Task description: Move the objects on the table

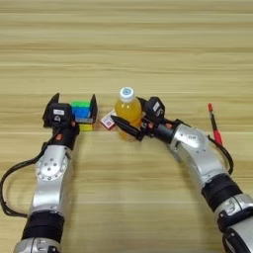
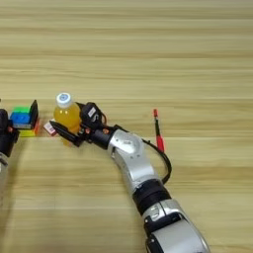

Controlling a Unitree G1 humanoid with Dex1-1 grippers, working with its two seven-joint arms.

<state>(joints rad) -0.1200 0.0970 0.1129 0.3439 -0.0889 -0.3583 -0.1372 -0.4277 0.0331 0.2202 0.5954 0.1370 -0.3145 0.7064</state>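
Gripping the orange-juice bottle in my right claw, left claw spread around the puzzle cube; red pen untouched.

Only two non-task bits: a thin black cable looping out at lower left, and another black cable arcing right of centre.

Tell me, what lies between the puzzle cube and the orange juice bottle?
A small red-and-white box lies between the puzzle cube and the bottle, beside the bottle's base; the left eye view shows it best.
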